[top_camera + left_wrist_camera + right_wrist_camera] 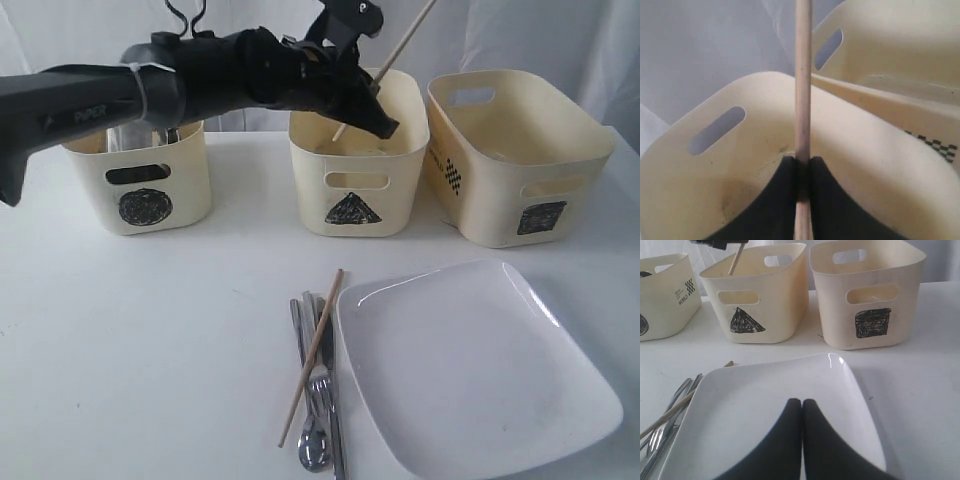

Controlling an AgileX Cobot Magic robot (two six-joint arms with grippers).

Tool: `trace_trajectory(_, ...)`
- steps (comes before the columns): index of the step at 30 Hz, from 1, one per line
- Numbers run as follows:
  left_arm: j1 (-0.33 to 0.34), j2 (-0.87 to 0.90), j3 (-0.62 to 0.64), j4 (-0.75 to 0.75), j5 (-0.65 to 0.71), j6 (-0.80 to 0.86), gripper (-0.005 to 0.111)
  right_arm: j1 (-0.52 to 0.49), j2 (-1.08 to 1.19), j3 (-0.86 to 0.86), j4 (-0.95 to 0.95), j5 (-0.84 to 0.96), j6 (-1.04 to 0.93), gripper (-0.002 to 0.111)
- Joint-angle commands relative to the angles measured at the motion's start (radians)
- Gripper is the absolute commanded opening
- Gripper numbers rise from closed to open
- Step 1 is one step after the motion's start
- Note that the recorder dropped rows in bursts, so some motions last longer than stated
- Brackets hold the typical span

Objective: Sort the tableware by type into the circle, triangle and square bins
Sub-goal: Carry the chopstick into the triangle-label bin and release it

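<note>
My left gripper (380, 112) hangs over the triangle bin (355, 170), shut on a wooden chopstick (405, 42) that tilts up to the right. In the left wrist view the chopstick (802, 100) runs between the black fingers (785, 200), with the bin's inside (740, 165) below. A second chopstick (312, 355) lies across a steel fork, spoon and knife (322, 410) on the table. Next to them sits the large white square plate (470, 370). My right gripper (802, 402) is shut and empty, raised in front of the plate (740, 410).
The circle bin (140, 185) stands at the back left with steel ware (125, 138) showing inside. The wider square bin (520, 160) stands at the back right. The left arm (90, 95) spans the back left above the circle bin.
</note>
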Motion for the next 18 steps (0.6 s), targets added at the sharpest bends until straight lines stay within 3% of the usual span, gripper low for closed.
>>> trace_trajectory(1,0.004,0.031,-0.011,-0.008,-0.010,0.004,0.000,0.002,-0.005,0.007,0.002,-0.014,0.005,0.000)
trace_trajectory(18,0.004,0.035,-0.011,-0.008,-0.003,0.004,0.000,0.002,-0.005,0.007,0.002,-0.014,0.020,0.000)
